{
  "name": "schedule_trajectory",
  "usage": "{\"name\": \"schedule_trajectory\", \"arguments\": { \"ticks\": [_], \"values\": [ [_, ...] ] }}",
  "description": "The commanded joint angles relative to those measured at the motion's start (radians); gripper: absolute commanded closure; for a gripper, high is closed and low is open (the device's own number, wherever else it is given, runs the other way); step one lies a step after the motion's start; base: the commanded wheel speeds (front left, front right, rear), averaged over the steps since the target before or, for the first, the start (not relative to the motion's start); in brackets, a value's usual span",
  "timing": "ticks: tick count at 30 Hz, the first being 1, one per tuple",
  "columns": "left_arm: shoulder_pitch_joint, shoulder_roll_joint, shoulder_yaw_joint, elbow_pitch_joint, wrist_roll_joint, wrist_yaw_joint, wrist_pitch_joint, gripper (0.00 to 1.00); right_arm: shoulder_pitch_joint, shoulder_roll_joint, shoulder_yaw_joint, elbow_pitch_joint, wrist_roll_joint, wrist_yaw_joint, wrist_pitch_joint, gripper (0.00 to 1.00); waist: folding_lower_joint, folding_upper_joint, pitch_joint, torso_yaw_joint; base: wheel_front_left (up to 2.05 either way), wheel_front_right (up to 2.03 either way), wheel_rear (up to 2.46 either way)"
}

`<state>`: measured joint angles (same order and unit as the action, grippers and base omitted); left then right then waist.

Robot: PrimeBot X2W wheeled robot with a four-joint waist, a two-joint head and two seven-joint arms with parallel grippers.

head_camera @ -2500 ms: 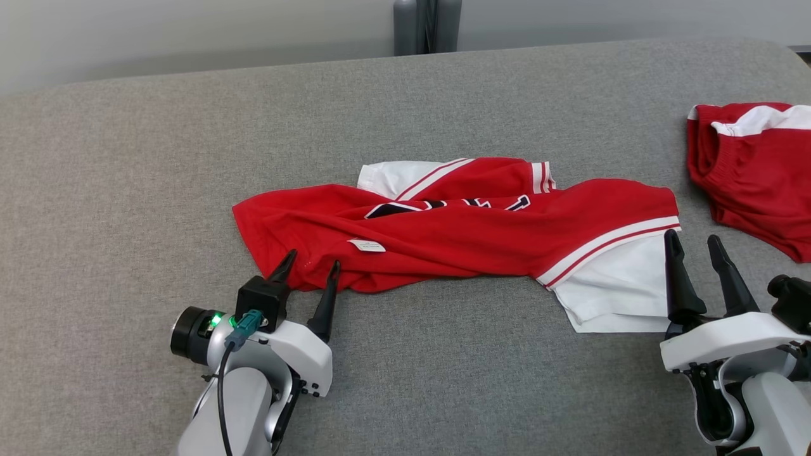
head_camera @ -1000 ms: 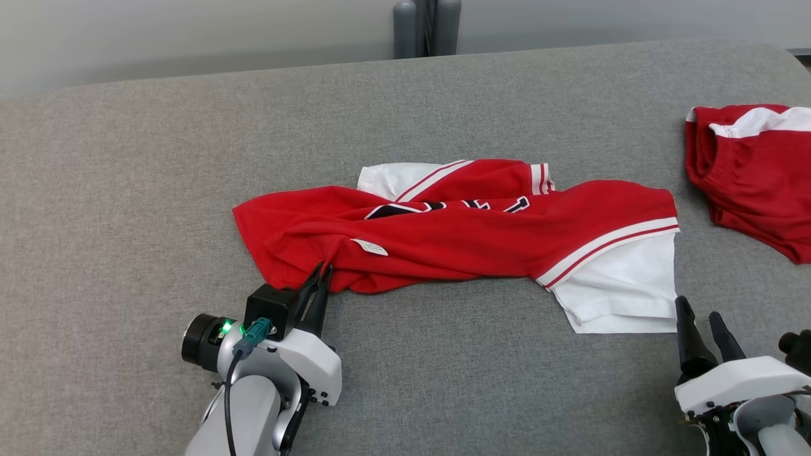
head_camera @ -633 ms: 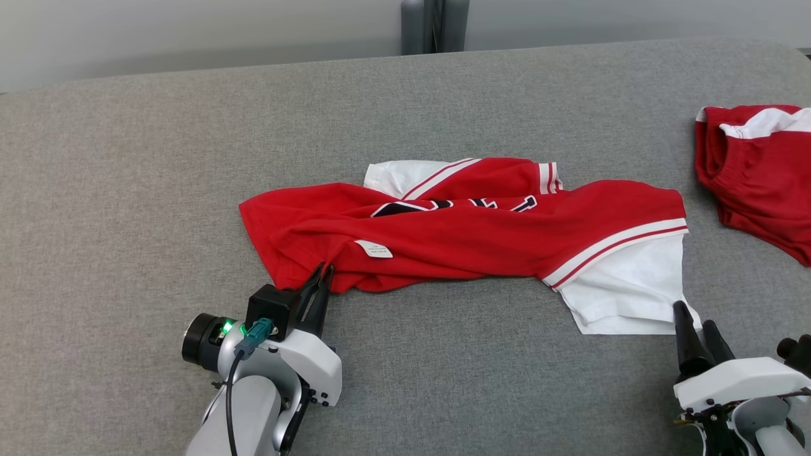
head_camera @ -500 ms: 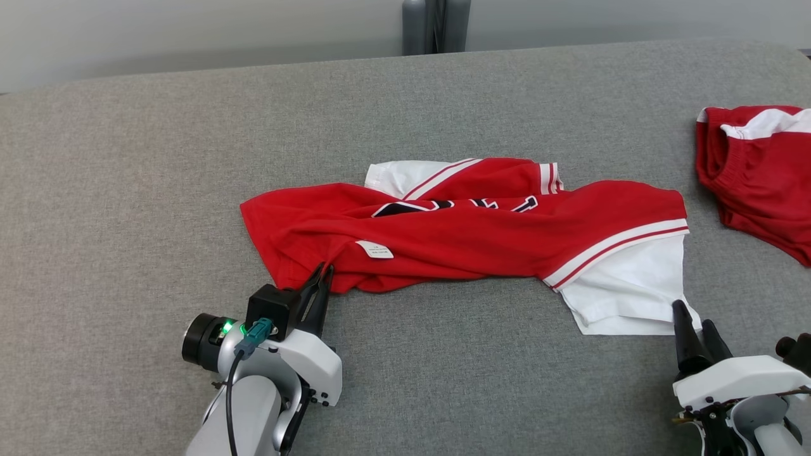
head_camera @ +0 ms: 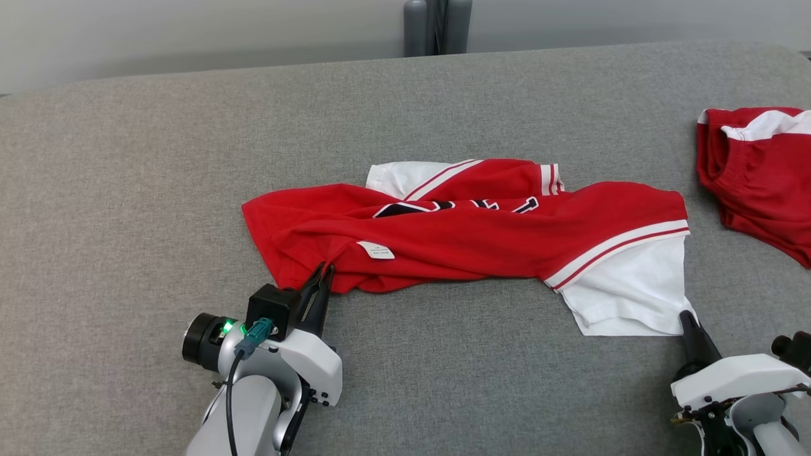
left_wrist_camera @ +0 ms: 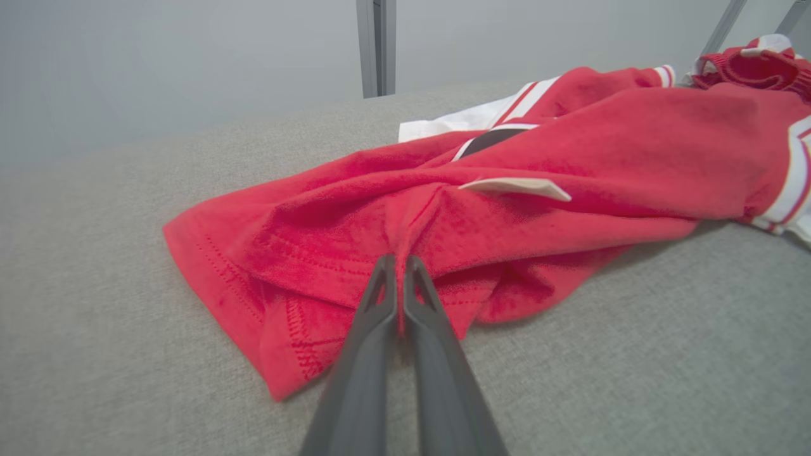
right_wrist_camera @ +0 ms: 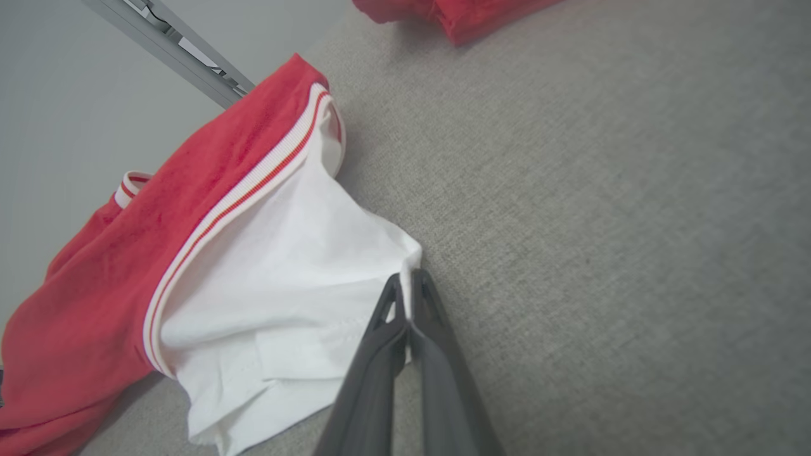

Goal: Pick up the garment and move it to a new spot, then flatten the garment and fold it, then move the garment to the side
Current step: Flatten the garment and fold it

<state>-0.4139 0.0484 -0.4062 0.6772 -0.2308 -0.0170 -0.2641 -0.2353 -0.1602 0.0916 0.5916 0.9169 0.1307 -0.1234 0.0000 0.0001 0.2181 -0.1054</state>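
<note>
The garment (head_camera: pixel 469 237) is a red jersey with white sleeves and striped trim, lying crumpled across the middle of the grey surface. My left gripper (head_camera: pixel 324 271) is shut on a pinch of its red hem at the near left; the left wrist view shows the fabric (left_wrist_camera: pixel 443 209) bunched between the closed fingertips (left_wrist_camera: pixel 397 263). My right gripper (head_camera: pixel 685 315) is shut on the near right corner of the white sleeve (head_camera: pixel 627 297). In the right wrist view that corner (right_wrist_camera: pixel 355 266) is drawn into the closed tips (right_wrist_camera: pixel 405 278).
A second red and white piece of clothing (head_camera: pixel 757 171) lies at the right edge of the grey padded surface (head_camera: pixel 158 164). A grey post (head_camera: pixel 437 26) stands behind the far edge. Bare surface spreads to the left and along the front.
My right gripper moved down to the white sleeve corner and closed on it. The left gripper has closed on the red hem. The head camera shifted slightly.
</note>
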Motion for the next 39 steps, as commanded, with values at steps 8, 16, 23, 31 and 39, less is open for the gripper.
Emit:
{"name": "schedule_trajectory", "arguments": {
  "ticks": [8, 16, 23, 31, 39],
  "values": [
    [0.007, 0.005, 0.002, -0.002, -0.003, 0.001, 0.0, 1.0, -0.016, -0.027, 0.028, -0.032, -0.002, 0.0, -0.013, 1.0, 0.0, -0.0001, -0.016, 0.002, 0.0, 0.0, 0.0],
    [0.046, 0.005, 0.014, -0.023, 0.014, 0.006, 0.0, 1.0, -0.02, -0.063, 0.054, -0.144, 0.0, 0.0, -0.002, 1.0, 0.0, -0.0001, -0.069, 0.01, 0.0, 0.0, 0.0],
    [0.085, 0.01, 0.029, -0.068, 0.056, 0.008, 0.0, 1.0, -0.017, -0.073, 0.045, -0.225, 0.013, 0.0, 0.03, 1.0, 0.0, -0.0001, -0.122, 0.03, 0.0, 0.0, 0.0],
    [0.119, 0.041, 0.044, -0.13, 0.115, 0.012, 0.0, 1.0, -0.043, -0.073, -0.005, -0.309, 0.08, 0.0, 0.1, 1.0, 0.0, -0.0001, -0.182, 0.053, 0.0, 0.0, 0.0],
    [0.094, 0.076, 0.062, -0.165, 0.142, 0.011, 0.0, 1.0, -0.124, -0.069, -0.015, -0.351, 0.088, 0.001, 0.152, 1.0, 0.0, -0.0001, -0.218, 0.059, 0.0, 0.0, 0.0]
  ]
}}
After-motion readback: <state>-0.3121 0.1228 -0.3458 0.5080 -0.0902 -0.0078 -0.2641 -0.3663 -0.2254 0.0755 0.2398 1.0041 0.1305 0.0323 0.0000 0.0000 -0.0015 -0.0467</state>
